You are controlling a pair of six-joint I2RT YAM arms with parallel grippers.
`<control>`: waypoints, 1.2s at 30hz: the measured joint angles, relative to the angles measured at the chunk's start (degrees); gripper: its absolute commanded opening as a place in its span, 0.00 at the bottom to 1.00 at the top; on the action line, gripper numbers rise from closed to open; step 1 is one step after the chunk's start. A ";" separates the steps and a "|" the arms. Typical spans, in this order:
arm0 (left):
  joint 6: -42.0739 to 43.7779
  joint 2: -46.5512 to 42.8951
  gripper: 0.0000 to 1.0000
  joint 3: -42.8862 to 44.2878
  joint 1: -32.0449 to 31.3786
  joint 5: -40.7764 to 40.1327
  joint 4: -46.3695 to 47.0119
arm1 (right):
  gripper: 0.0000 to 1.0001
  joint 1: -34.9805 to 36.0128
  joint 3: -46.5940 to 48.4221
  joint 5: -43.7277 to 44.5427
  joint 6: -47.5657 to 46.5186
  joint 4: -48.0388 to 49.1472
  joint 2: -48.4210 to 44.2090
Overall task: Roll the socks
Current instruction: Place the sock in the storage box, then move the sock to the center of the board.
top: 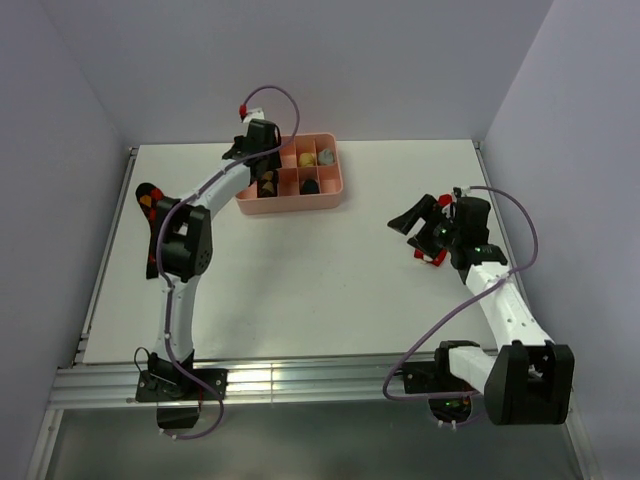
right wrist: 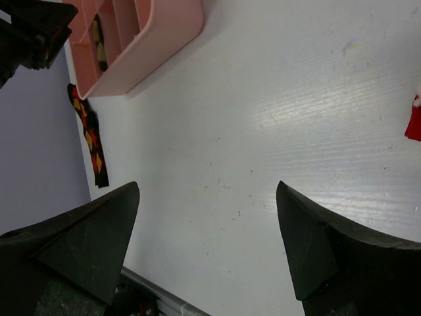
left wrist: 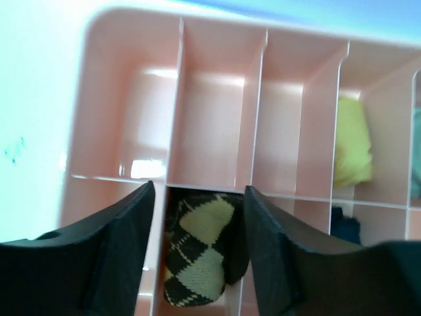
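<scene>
The pink tray [top: 290, 203] sits on the table [top: 350, 290]. The left tool [top: 258, 160] hangs over the tray's left end. In the left wrist view this tool [left wrist: 198, 191] is spread. Its two dark fingers [left wrist: 118, 257] stand either side of the black sock with tan diamonds [left wrist: 197, 250]. That sock is rolled up and lies in a near-row compartment of the tray, second from the tray's left wall. A strip of pink shows between the left finger and the sock, so the sock is not pinched. The top view shows the same sock [top: 268, 185] in the tray's near-left part.

The black sock with red-orange diamonds [top: 150, 203] lies flat on the table, well to the left of the tray and partly under the left arm. The right wrist view shows it [right wrist: 89, 131] stretched out beyond the tray's [right wrist: 164, 39] corner.

The red sock [top: 433, 258] lies on the table, well to the right of the tray and nearer the arm bases. It is mostly hidden beneath the right tool [top: 415, 232]. In the right wrist view only a red scrap with white trim [right wrist: 414, 122] shows at the frame edge. The right tool [right wrist: 207, 191] is spread wide over bare table, with nothing between its fingers.

Other tray compartments hold a yellow roll [left wrist: 352, 145], a grey roll [top: 326, 156] and a dark roll [top: 310, 186].
</scene>
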 measured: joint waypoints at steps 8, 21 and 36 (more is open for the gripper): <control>-0.63 -13.00 0.81 -10.34 0.83 0.20 1.95 | 0.91 0.00 0.00 1.07 -1.09 -0.42 -3.26; -8.74 -43.47 0.76 -42.29 9.51 -4.48 3.41 | 0.91 3.67 0.00 3.34 -5.01 -1.90 -4.79; -14.27 -36.87 0.77 -53.70 25.00 -2.34 3.34 | 0.91 8.09 -0.20 2.97 -7.39 -2.08 -6.82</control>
